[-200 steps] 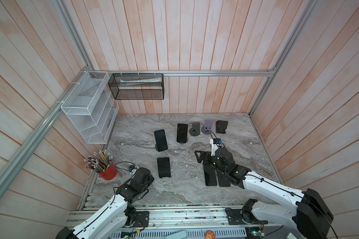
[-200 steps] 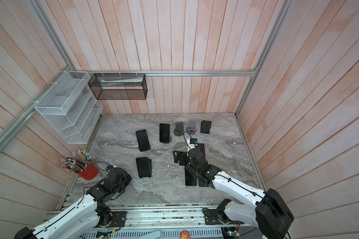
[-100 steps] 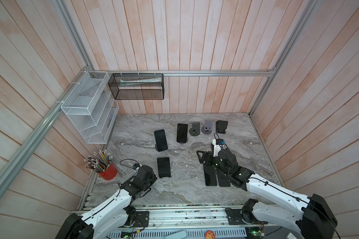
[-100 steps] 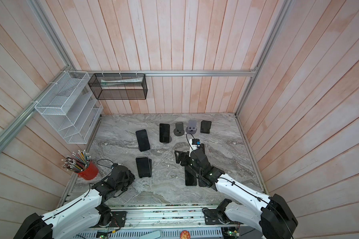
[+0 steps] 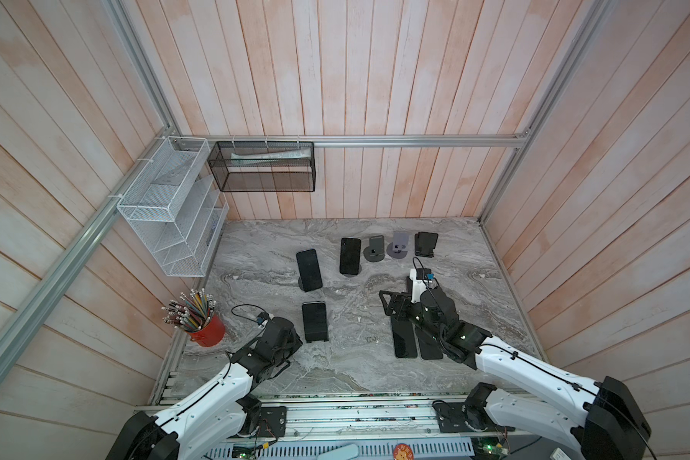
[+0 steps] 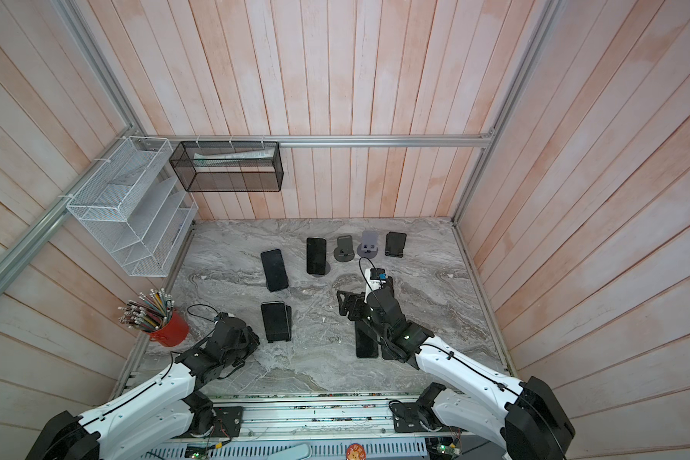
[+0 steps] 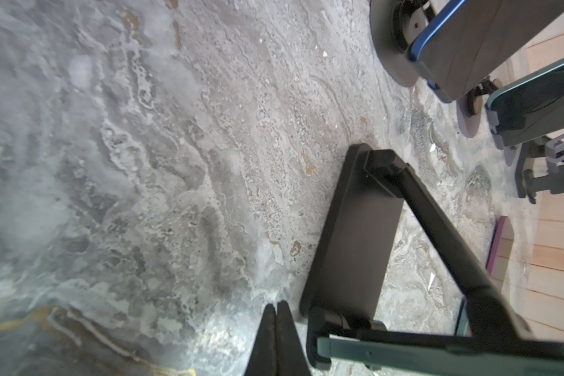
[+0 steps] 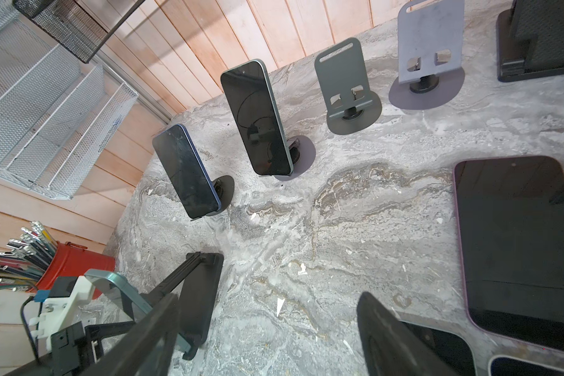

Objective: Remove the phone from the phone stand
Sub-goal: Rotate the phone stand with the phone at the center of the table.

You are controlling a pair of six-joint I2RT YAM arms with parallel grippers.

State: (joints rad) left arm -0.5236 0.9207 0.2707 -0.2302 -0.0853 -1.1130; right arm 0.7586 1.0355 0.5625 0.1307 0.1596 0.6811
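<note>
Marble bench (image 5: pixel 263 247), plank walls (image 5: pixel 375 79) around. Left fingers (image 7: pixel 287 345) pressed together, empty, just beside the black stand (image 7: pixel 355 234) propping the nearest phone (image 5: pixel 314 320). Right fingers (image 8: pixel 388 341) spread, holding nothing, near two flat phones (image 5: pixel 404 342). Farther back, two more propped phones (image 5: pixel 308 270).

Pale pinkish wooden planks line the 3 walls (image 5: pixel 375 79) around a grey, marble-veined bench (image 5: pixel 263 247). Aluminium rails (image 5: pixel 415 140) run along the walls and down the 2 far corners. A white wire rack (image 5: pixel 168 207) with tiered shelves hangs on the left wall near the bench's far left corner. Beside it, a black mesh basket (image 5: pixel 263 171) hangs from the back rail. A red cup of pencils (image 5: pixel 210 332) stands at the bench's left edge. The light is soft and even, casting faint shadows.
</note>
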